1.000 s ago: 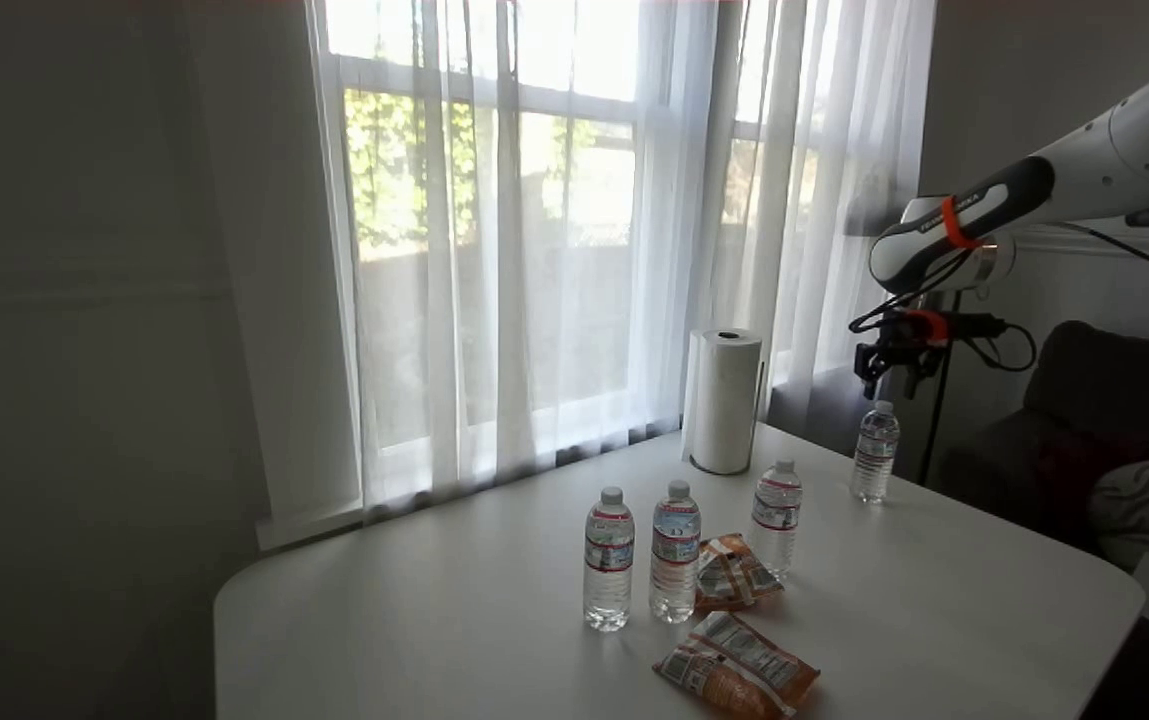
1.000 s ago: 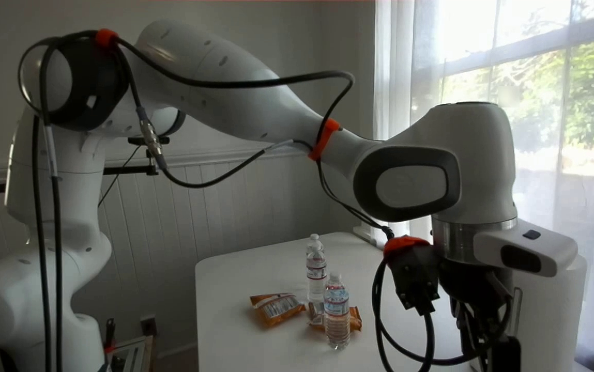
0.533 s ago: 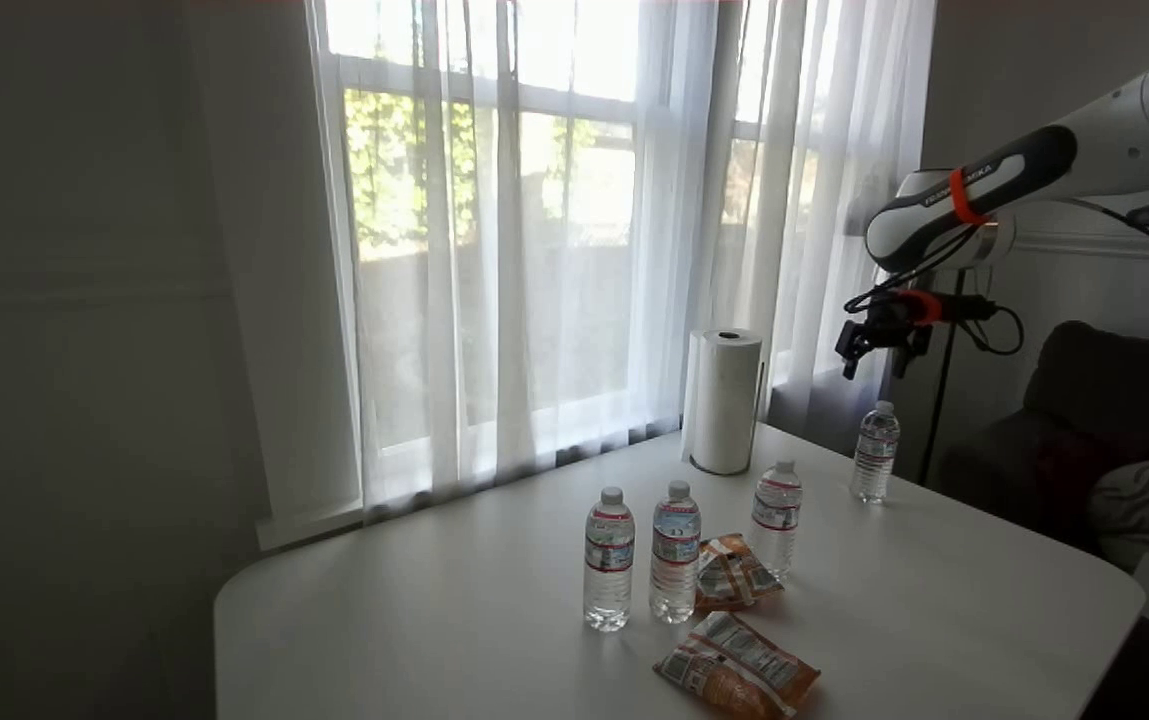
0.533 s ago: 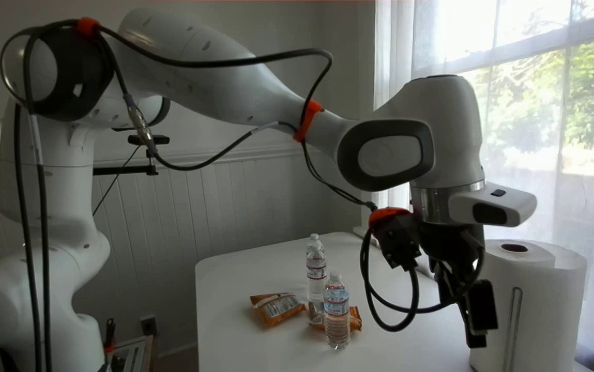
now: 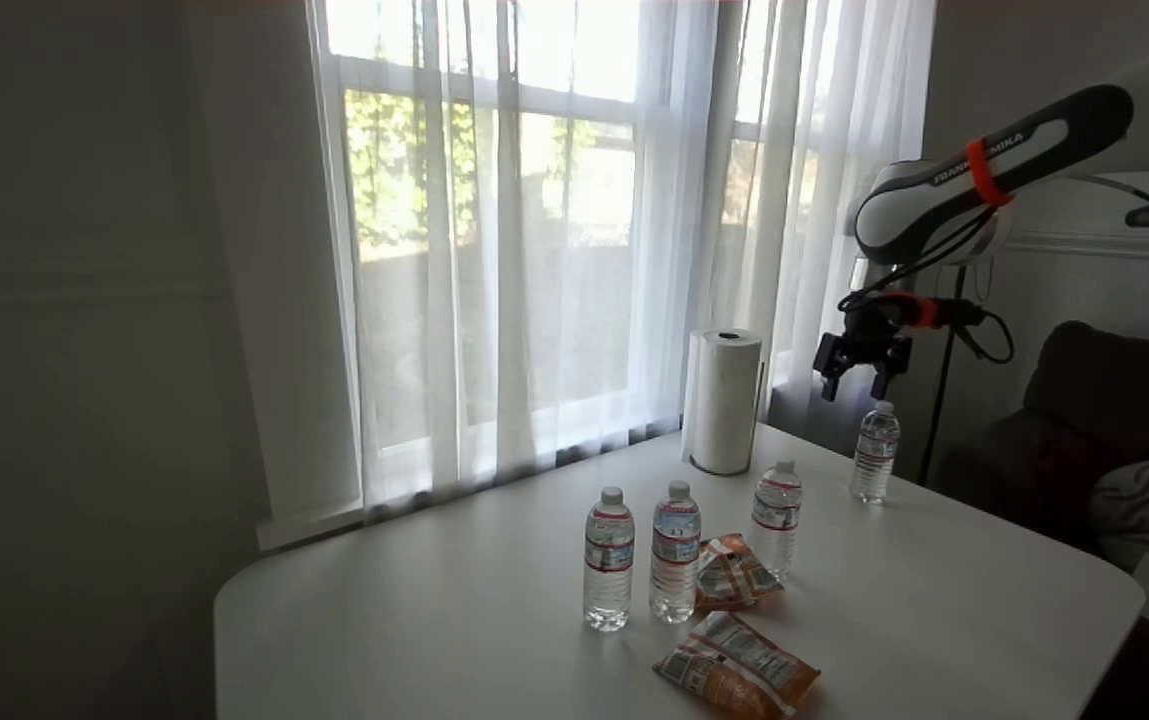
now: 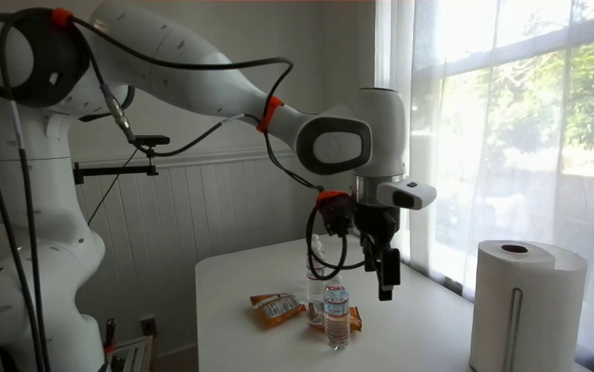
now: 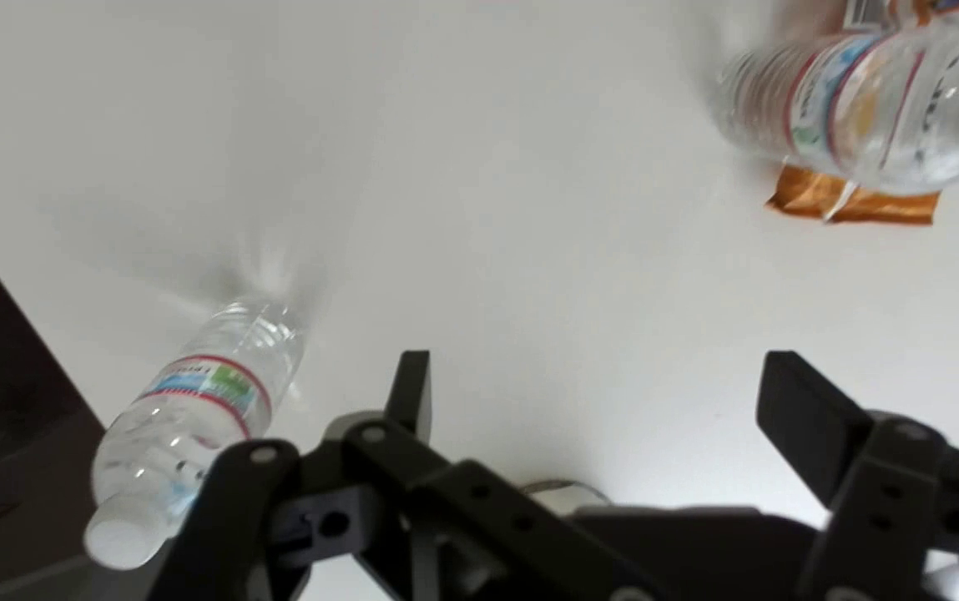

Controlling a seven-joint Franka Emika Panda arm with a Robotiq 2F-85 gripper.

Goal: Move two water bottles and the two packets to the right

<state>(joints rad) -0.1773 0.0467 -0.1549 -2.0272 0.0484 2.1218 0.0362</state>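
Several upright clear water bottles stand on the white table. In an exterior view one bottle is apart at the far right, another bottle is nearer, and two more, a bottle and a bottle, stand side by side. Two orange packets lie flat by these: one packet partly behind a bottle, the other packet in front. My gripper hangs above the table, left of the far bottle's cap. In the wrist view the gripper is wide open and empty, between a bottle and a bottle.
A white paper-towel roll stands by the curtained window; its base edge shows beneath the gripper in the wrist view. The table edge runs close behind the far bottle. My arm's cable loops in front of the bottles in an exterior view.
My gripper has travelled to the left in both exterior views, away from above the far bottle, rising a little and then coming down. Bottles and packets have stayed in place.
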